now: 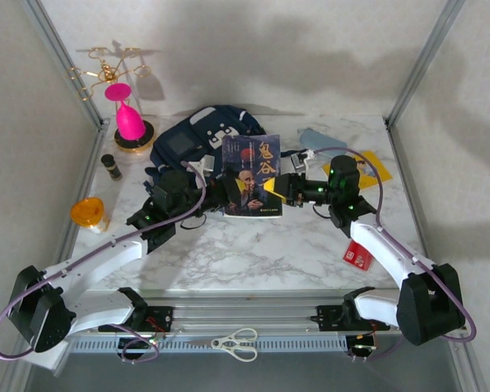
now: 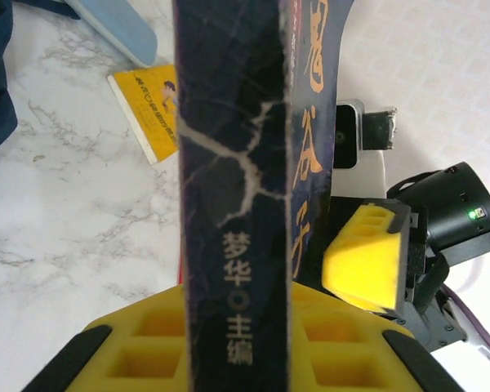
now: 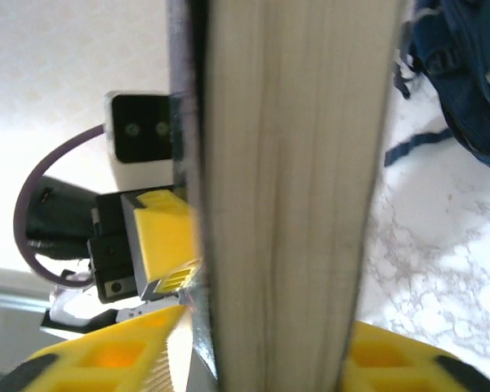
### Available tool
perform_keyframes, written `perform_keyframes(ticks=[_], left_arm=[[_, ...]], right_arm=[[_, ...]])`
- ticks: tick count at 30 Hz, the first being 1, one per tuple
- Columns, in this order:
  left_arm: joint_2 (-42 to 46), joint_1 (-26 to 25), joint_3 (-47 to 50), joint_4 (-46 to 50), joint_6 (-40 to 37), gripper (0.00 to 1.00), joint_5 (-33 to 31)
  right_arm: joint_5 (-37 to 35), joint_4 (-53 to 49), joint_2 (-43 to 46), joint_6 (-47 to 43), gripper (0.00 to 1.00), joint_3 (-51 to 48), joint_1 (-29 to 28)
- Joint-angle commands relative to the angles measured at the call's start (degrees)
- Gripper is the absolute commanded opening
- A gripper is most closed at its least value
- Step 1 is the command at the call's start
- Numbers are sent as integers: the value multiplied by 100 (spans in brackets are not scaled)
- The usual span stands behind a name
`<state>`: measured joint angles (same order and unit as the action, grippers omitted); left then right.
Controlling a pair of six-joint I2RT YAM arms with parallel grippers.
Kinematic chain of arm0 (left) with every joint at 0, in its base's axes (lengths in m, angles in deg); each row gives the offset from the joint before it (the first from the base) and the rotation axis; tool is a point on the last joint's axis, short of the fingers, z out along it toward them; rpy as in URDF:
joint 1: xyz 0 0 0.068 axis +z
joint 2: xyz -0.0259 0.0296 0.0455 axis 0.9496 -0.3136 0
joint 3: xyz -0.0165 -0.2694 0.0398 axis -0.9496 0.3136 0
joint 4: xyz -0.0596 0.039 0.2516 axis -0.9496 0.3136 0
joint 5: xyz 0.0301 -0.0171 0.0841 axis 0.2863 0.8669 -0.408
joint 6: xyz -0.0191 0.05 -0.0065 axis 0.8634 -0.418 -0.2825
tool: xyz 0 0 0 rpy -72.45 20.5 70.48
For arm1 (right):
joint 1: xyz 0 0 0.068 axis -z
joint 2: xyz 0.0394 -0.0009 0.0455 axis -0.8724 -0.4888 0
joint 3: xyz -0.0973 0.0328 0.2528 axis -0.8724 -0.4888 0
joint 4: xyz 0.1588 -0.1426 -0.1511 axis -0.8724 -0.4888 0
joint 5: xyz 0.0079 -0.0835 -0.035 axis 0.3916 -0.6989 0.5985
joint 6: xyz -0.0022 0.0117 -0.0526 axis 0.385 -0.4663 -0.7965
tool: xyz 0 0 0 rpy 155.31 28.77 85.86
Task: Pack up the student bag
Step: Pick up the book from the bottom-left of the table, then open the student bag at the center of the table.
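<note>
Left tool (image 1: 222, 194) clamps a book (image 1: 251, 175) upright, near the student bag (image 1: 198, 135).

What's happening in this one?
Both arms have a dark blue book upright between them, in front of the student bag on the marble table. The left gripper is clamped on its spine. The right gripper has fingers either side of the page edge, but a firm grip isn't clear. The book is not in the bag yet.
</note>
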<state>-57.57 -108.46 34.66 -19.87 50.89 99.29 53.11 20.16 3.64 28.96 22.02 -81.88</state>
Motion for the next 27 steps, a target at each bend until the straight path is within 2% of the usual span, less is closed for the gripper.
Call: perform_keyframes(ticks=[1, 4, 5, 6, 9, 11, 14, 19, 25, 27], left_arm=[[-101, -36, -331, 184, -541, 0, -77], [-256, -36, -674, 782, -1027, 11, -246], [-313, -36, -773, 932, -1223, 18, -261], [-383, -36, -909, 1131, -1510, 30, -317], [-671, -32, -1440, 2111, -2388, 41, -1149], [-959, -23, -1743, 2436, -2822, 44, -1418], [-1501, -25, -2074, 2537, -3404, 49, -1430], [-2710, -36, -2980, 3046, -3991, 49, -1390], [-4105, -53, -4060, 3413, -4383, 47, -1619], [-4468, -62, -4370, 3496, -4496, 51, -1747]], right_arm=[[-184, -633, 44, -570, 23, 362, 86], [-311, -846, 87, -700, 6, 425, 216], [-313, -881, 107, -713, 3, 439, 267], [-322, -970, 128, -754, 2, 465, 347], [-537, -1623, 216, -1002, 0, 570, 737], [-684, -2018, 263, -1148, 0, 593, 1080], [-792, -2506, 315, -1317, 0, 568, 1616], [-1022, -3075, 461, -1610, 0, 484, 2466], [-851, -3159, 468, -1704, 0, 339, 2945], [-837, -3211, 457, -1767, 0, 330, 3023]])
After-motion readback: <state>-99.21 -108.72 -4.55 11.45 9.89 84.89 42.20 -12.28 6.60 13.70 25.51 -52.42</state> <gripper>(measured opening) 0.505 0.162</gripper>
